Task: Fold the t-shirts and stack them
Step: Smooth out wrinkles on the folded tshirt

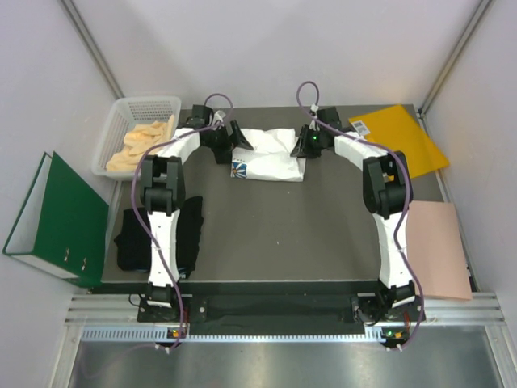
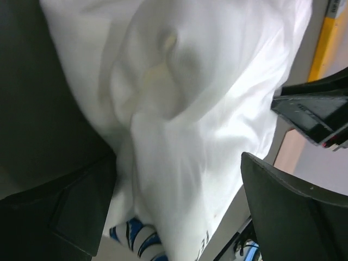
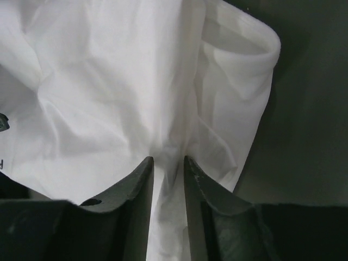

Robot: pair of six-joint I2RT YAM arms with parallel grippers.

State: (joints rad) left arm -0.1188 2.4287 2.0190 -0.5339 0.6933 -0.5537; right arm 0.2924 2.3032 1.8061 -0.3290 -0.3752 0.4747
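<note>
Two t-shirts lie on the dark grey table [image 1: 307, 234] between pale walls [image 1: 266, 48]: the white t-shirt [image 1: 271, 162] bunched at the far middle, the black t-shirt [image 1: 129, 242] near the left edge. The right gripper [image 3: 168, 163] pinches a white fold in narrow jaws. The left gripper [image 2: 176, 163] straddles the cloth, jaws wide.

Lab test cell: white panel walls [image 1: 266, 48], aluminium frame [image 1: 283, 301].

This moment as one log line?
white t-shirt: bunched | left claw: open over it | right claw: pinching it | black t-shirt: near left
</note>
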